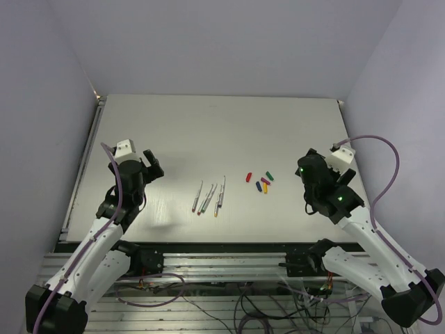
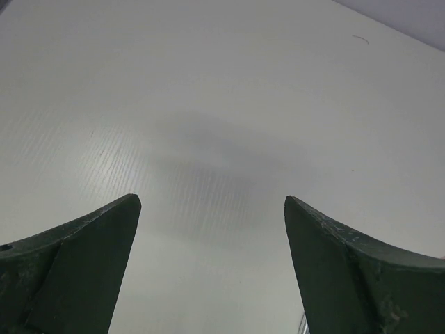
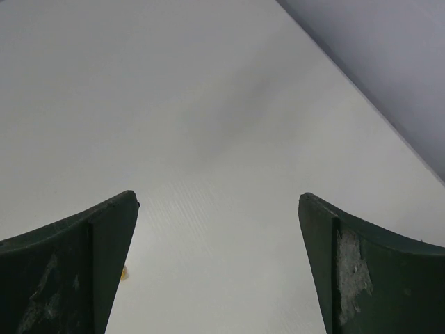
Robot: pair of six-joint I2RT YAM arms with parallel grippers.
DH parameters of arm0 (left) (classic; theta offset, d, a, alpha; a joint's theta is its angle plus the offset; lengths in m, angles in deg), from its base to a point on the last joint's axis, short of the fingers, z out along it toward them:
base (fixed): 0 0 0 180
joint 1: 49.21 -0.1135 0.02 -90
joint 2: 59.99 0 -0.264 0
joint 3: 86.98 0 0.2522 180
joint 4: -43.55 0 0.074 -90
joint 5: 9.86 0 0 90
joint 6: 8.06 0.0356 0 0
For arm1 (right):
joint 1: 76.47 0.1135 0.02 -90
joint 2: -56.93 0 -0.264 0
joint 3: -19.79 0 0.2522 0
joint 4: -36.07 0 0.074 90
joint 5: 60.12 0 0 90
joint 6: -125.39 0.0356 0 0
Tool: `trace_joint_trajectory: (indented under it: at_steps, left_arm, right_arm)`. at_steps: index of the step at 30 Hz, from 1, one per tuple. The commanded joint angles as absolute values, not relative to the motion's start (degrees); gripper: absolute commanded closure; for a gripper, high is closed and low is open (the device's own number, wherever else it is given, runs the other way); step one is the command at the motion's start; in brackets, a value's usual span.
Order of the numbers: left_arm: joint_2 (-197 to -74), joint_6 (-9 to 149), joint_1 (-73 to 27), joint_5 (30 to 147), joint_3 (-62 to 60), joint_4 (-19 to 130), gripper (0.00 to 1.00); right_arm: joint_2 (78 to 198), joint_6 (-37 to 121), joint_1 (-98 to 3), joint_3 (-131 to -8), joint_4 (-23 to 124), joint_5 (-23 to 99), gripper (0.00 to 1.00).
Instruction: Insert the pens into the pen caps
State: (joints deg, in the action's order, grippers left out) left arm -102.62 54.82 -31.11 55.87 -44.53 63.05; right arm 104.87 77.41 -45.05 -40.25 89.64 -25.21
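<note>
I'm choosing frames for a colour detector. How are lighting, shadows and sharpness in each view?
Top external view: soft even light, streaky glare on the table near the left arm; pens and pen caps tiny, colours readable. Left wrist view: broad blurry shadow on the table, left fingers dark, underexposed. Right wrist view: fainter diagonal shadow, right fingers scuffed.

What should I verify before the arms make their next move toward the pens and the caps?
1. The left tool is open and empty: ok.
2. The right tool is open and empty: ok.
3. The pens lie uncapped on the table: ok.
4. All five pen caps are visible, in a loose cluster to the right of the pens: ok.
5. The pens lie far enough apart to pick one alone: cannot tell; the middle ones lie very close together.
6. A pen shows in a wrist view: ok; the left one shows part of one at the lower right.
</note>
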Motion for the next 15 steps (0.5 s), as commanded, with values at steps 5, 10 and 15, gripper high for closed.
trace_joint_trajectory:
  at_steps: [5, 10, 15]
  left_arm:
    - [-102.8, 54.4, -30.7, 55.3, -43.0, 62.5, 0.04]
    - [-103.0, 54.0, -30.7, 55.4, -43.1, 62.6, 0.04]
    - [-102.0, 55.5, -30.6, 58.4, -43.4, 60.4, 0.04]
  right_arm:
    - [104.9, 77.8, -44.7, -41.8, 90.5, -27.5, 0.00]
    - [105.3, 80.4, -44.8, -42.6, 92.5, -29.2, 0.00]
    - [104.1, 93.0, -44.7, -43.3, 100.1, -32.3, 0.00]
